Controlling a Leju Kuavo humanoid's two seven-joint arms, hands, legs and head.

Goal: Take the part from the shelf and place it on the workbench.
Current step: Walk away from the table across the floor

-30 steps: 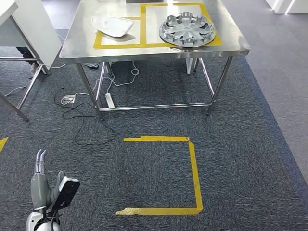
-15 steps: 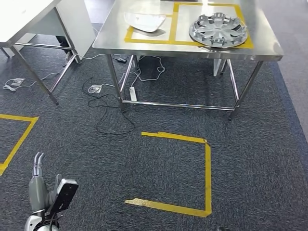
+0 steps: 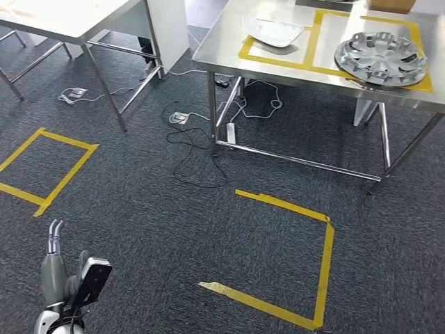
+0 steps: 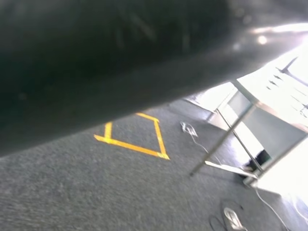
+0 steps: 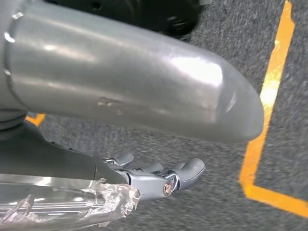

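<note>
The steel workbench (image 3: 231,49) stands at the upper right of the head view. On it, inside yellow taped squares, lie a silver wheel cover (image 3: 380,59) and a white curved part (image 3: 272,31). My left hand (image 3: 55,268) hangs low at the bottom left, far from the bench, fingers straight and apart with nothing in them. In the right wrist view my right hand (image 5: 156,180) hangs over the carpet, its dark fingers (image 5: 181,172) stretched out and holding nothing.
A white table (image 3: 68,21) stands at the upper left on metal legs. Cables (image 3: 194,139) and a power strip (image 3: 229,132) lie under and beside the bench. Yellow tape marks one floor square (image 3: 322,264) before the bench and another (image 3: 52,167) to the left.
The whole picture has slid to the right, so the camera has turned left. More of the white table and of a second floor square has come into view. Both hands hang as before.
</note>
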